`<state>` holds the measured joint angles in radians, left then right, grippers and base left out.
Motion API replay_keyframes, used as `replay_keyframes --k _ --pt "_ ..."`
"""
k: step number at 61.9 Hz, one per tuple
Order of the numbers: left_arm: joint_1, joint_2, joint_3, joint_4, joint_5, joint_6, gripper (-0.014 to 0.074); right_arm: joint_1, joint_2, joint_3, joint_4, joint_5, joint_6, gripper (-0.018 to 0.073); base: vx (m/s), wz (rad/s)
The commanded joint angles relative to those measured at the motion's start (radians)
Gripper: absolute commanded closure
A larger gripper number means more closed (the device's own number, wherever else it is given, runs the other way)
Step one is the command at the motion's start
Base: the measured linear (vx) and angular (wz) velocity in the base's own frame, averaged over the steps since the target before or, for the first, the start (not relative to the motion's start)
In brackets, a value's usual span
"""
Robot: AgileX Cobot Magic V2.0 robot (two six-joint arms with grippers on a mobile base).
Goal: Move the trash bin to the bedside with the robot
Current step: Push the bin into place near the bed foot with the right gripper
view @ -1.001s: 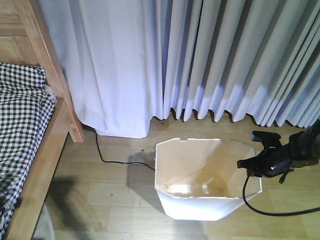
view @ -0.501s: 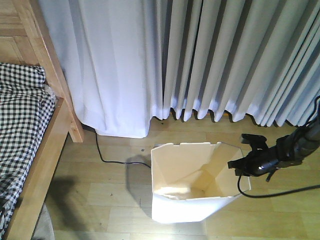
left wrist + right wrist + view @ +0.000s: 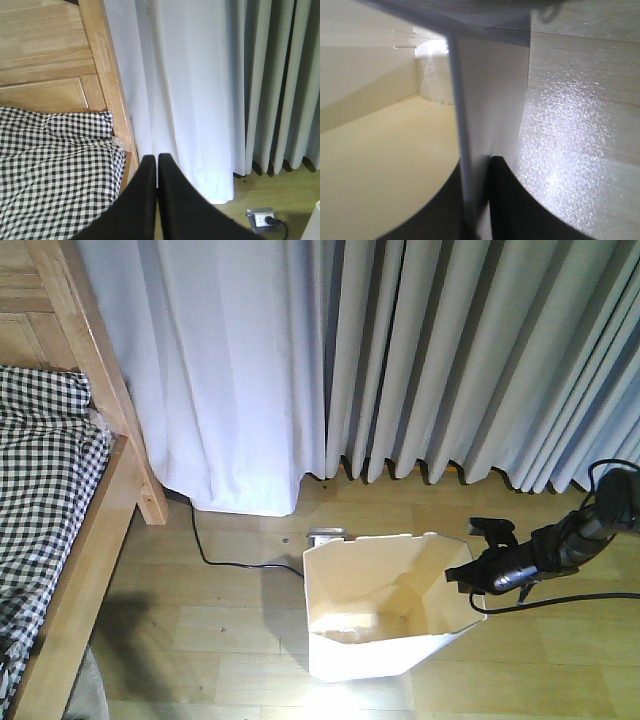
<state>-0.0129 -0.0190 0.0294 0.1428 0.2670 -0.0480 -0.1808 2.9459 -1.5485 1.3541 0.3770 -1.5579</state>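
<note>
The white trash bin stands on the wooden floor, tilted, its cream inside showing. My right gripper is shut on the bin's right wall; in the right wrist view that thin wall runs between the two black fingers, one inside and one outside. The bedside is at the left: a light wooden bed frame with a thick post and checkered bedding. My left gripper is shut with nothing in it and hangs above the bed frame's edge.
White and grey curtains hang to the floor behind the bin. A floor socket with a black cable lies just behind the bin's left corner. Black cables trail from the right arm.
The bin has shifted a little left and tilted further, with the right gripper still shut on its wall. The floor socket now shows behind it.
</note>
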Motion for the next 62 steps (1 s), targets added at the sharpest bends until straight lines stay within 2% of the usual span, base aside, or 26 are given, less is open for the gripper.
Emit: replay_keyframes --k 1,30,47,62 --pt "-0.006 -0.009 0.028 -0.003 -0.074 -0.008 0.0602 -0.004 -0.051 -0.078 0.009 0.230 0.077 0.0562 0.00 0.00" --pt "-0.006 -0.009 0.028 -0.003 -0.074 -0.008 0.0602 0.002 0.094 -0.320 -0.136 0.289 0.265 0.0561 0.00 0.00" --pt "-0.006 -0.009 0.028 -0.003 -0.074 -0.008 0.0602 0.022 0.172 -0.459 -0.262 0.315 0.469 0.0546 0.00 0.00" --pt "-0.006 -0.009 0.028 -0.003 -0.074 -0.008 0.0602 0.024 0.194 -0.478 -0.271 0.314 0.494 0.0501 0.00 0.00"
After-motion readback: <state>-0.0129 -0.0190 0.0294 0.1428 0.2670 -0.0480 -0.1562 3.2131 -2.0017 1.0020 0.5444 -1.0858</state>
